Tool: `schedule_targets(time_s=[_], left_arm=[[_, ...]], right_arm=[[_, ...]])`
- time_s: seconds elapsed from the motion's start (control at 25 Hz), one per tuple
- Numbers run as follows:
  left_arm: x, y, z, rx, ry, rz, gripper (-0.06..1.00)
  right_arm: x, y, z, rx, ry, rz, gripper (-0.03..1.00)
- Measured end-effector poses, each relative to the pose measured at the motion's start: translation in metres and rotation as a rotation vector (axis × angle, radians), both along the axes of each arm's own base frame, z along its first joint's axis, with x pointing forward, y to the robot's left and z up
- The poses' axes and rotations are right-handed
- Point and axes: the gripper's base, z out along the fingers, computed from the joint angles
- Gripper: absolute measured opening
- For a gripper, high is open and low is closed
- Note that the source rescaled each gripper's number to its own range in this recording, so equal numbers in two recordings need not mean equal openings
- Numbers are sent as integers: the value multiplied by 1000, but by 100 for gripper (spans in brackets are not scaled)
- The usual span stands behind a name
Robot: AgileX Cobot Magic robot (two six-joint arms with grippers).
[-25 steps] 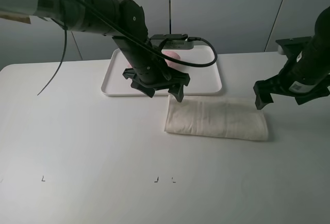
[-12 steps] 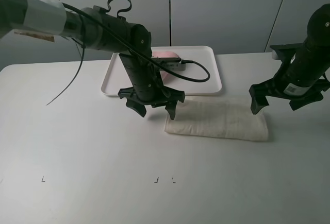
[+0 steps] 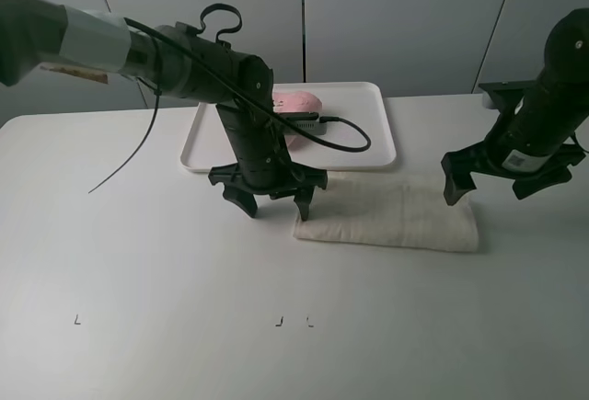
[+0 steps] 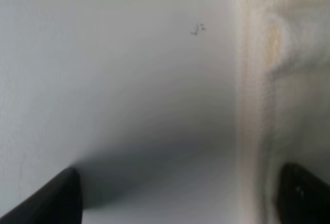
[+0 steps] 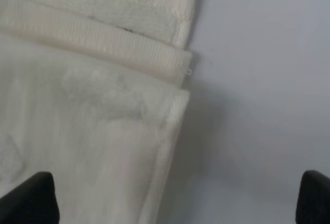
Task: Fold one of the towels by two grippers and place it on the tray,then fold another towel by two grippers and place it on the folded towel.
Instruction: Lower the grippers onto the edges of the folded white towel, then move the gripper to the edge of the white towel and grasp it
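A cream towel (image 3: 386,211), folded into a long strip, lies on the white table in front of the white tray (image 3: 368,147). A pink folded towel (image 3: 296,102) lies on the tray, partly hidden by my left arm. My left gripper (image 3: 273,200) is open, pointing down at the cream towel's left end; one finger is over the towel edge (image 4: 258,110), the other over bare table. My right gripper (image 3: 492,184) is open just above the towel's right end (image 5: 93,110), one finger by the towel, the other over bare table.
The white table (image 3: 138,280) has small black corner marks (image 3: 279,321) near its front. A grey panelled wall stands behind. A black cable (image 3: 345,138) loops from my left arm across the tray.
My left gripper has moved forward off the tray and down to the cream towel's left end. My right gripper has shifted slightly left and down toward the right end.
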Motion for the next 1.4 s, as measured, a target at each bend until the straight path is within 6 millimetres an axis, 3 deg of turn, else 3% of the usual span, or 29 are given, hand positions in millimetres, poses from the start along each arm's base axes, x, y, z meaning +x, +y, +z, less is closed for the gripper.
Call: schedule_targets(time_s=[0.48, 0.68, 1.0, 1.12, 1.28, 1.4], left_arm=[[-1, 1, 0, 10, 10, 6, 97], [-1, 1, 0, 12, 12, 5, 97], [-1, 1, 0, 13, 14, 5, 97], [-1, 1, 0, 13, 14, 7, 97], [-1, 1, 0, 13, 14, 7, 97], [-1, 1, 0, 13, 14, 7, 97]], right_arm=[[22, 4, -20, 3, 127, -4, 100], [23, 5, -36, 0, 174, 6, 100], [24, 5, -44, 5, 184, 4, 100], [25, 6, -45, 9, 183, -1, 90], [26, 8, -45, 29, 171, 0, 69], [27, 8, -45, 37, 156, -2, 65]])
